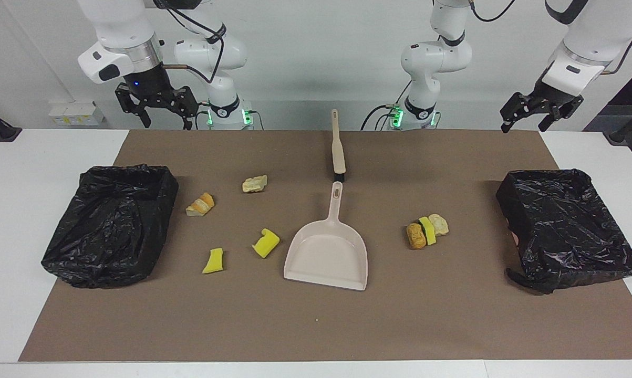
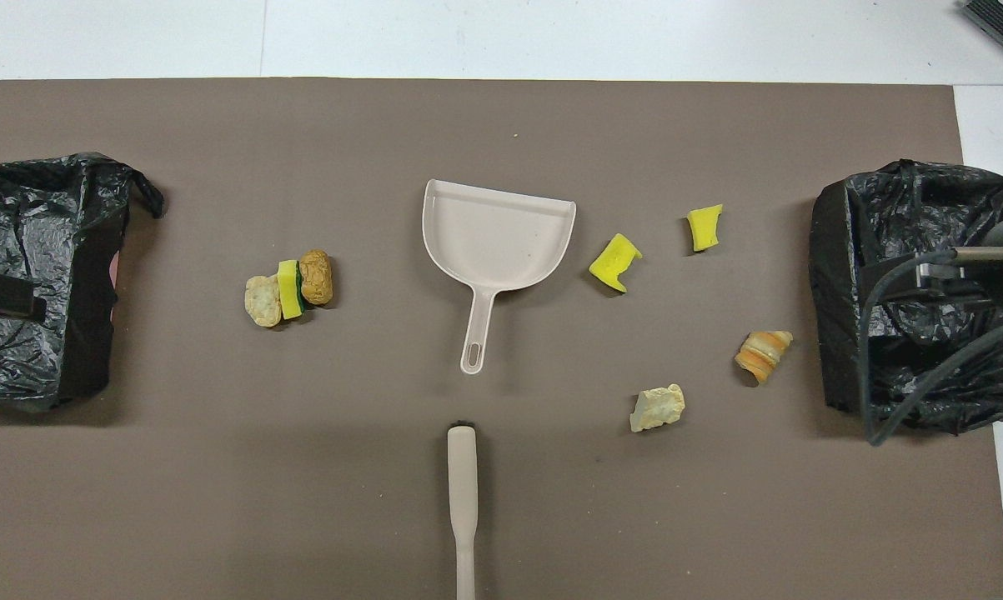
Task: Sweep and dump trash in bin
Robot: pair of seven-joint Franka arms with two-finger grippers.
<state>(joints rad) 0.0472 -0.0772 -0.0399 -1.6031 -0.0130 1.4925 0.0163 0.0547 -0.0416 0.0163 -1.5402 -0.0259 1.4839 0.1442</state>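
On the mat, trash lies well below both raised, open grippers.

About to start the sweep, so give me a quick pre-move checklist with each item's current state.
1. Left gripper empty, raised near the table's edge: ok.
2. Right gripper empty, raised near the table's edge: ok.
3. Dustpan flat, handle toward robots: ok.
4. Brush free, in line with the dustpan's handle, nearer the robots: ok.
5. Trash swept into dustpan: not ok, seven scraps on the mat.
6. Both bins lined: ok.
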